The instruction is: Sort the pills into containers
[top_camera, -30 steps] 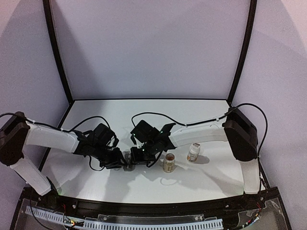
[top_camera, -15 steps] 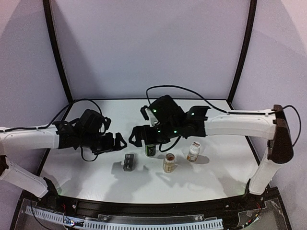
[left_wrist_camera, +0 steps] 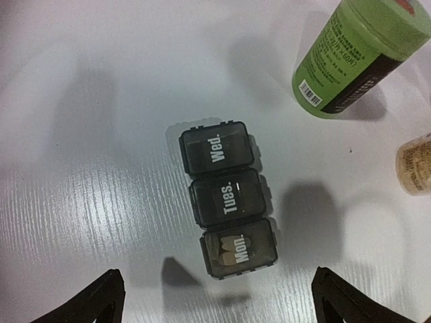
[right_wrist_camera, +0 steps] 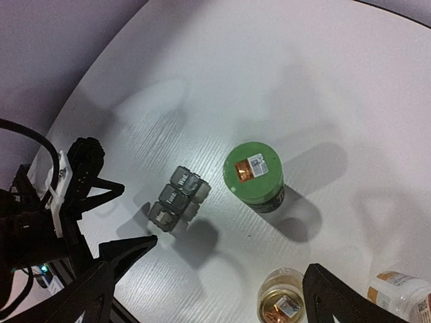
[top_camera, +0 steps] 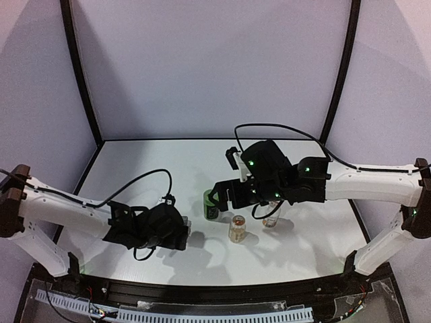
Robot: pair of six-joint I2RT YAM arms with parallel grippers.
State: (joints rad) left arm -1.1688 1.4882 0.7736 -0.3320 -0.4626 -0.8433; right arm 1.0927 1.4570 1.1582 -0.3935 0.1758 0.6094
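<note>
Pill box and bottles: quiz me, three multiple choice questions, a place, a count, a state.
1. Which pill box compartment holds pills? A Wed. B Tues. C Mon.
2. How many bottles are there? A two B three C four
3. The left fingers are: A open, apart from the box B shut on the box C shut on a bottle
C: pills show through the Mon. lid.
B: a green bottle, an amber bottle, a white-labelled bottle.
A: both fingers spread wide, touching nothing.
</note>
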